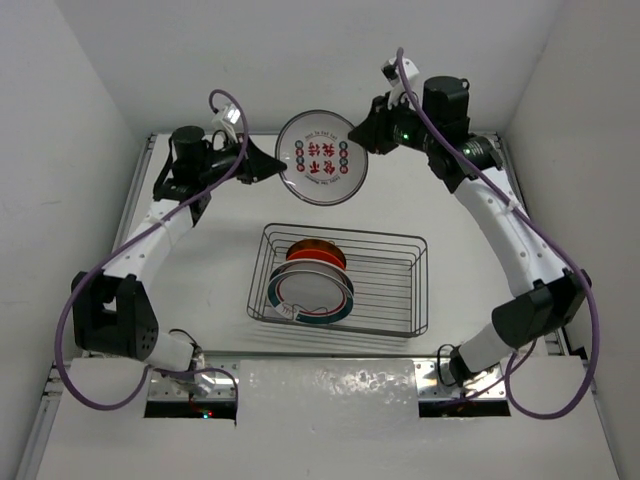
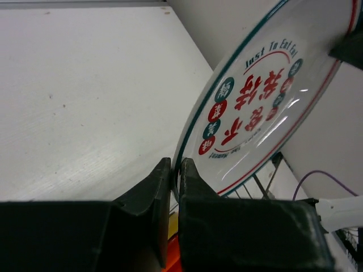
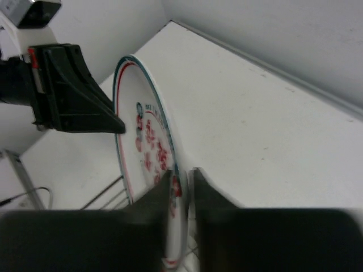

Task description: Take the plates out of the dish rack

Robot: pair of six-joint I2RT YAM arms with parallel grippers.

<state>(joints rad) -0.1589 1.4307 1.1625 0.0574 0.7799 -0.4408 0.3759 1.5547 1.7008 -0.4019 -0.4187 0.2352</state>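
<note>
Both the left arm [image 1: 150,232] and right arm [image 1: 505,230] are the same deal, smooth white link shells with chunky matte black joint blocks [image 1: 118,318], black wedge-shaped fingers [image 2: 148,195], a long purple cable [image 1: 64,340] looping off each, plus a tiny green light [image 1: 405,131] on the right wrist.

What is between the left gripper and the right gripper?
A printed white plate, pinched at one rim by the left gripper while the right gripper opens to let go of the opposite rim; the top view shows it.
</note>
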